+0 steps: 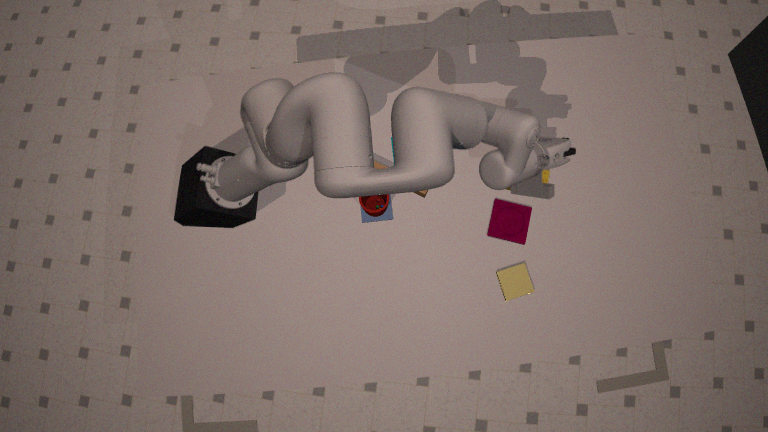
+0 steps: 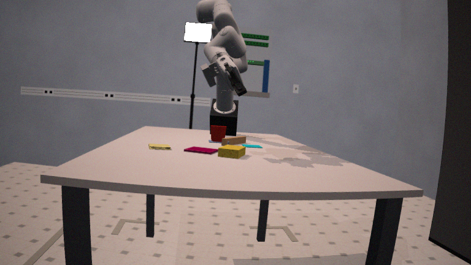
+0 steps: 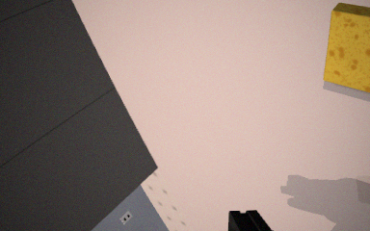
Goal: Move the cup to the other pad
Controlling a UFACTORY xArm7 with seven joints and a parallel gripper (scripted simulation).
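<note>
A red cup (image 1: 373,202) (image 2: 218,132) with marbles stands upright on a blue-grey pad (image 1: 378,215) close to the arm's base. A wooden rail (image 1: 420,193) (image 2: 233,140) lies just beyond it, mostly hidden under the arm in the overhead view. A teal pad (image 1: 391,150) (image 2: 252,146) lies on the rail's other side. My gripper (image 1: 570,151) (image 2: 241,92) (image 3: 247,220) is shut on nothing. It hangs high above the table, far from the cup, over a yellow sponge (image 1: 545,175) (image 2: 231,151) (image 3: 349,48).
A magenta pad (image 1: 509,221) (image 2: 200,149) and a pale yellow pad (image 1: 515,280) (image 2: 159,146) lie flat on the table (image 1: 283,291) (image 2: 173,175). The arm's black base (image 1: 195,201) (image 2: 223,119) stands at the table's far side. A dark panel shows in the wrist view.
</note>
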